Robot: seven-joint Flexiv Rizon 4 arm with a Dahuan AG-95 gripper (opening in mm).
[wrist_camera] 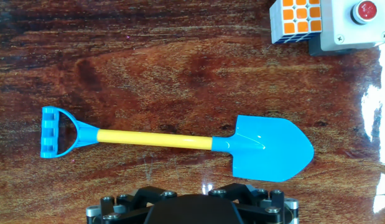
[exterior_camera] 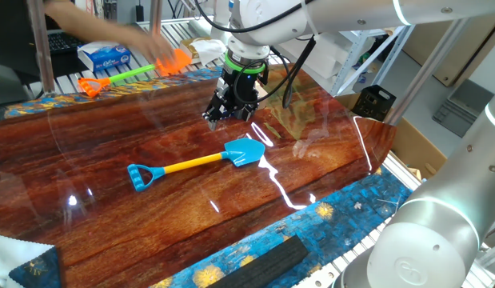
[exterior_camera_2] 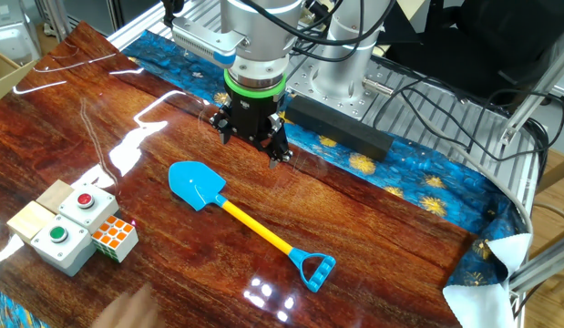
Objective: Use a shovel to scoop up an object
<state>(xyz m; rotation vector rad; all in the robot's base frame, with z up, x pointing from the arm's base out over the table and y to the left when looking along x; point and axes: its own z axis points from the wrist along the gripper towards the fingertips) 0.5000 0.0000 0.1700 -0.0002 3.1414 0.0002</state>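
While the gripper (exterior_camera_2: 252,138) hangs fully spread and empty above the tabletop (exterior_camera_2: 382,228), the shovel (exterior_camera_2: 247,223) lies flat just beside it.

Two toy shovels, blue-bladed (exterior_camera: 197,162) and orange-bladed (exterior_camera: 135,74); one Rubik's cube (exterior_camera_2: 114,238); two button boxes (exterior_camera_2: 74,221).

Shovel (exterior_camera: 201,162) is laid flat on wooden table (exterior_camera: 111,216), blade twd gripper (exterior_camera: 229,114), which is held open well above table, pointed down. Orange shovel (exterior_camera: 135,74) is seen at far edge, blurred.
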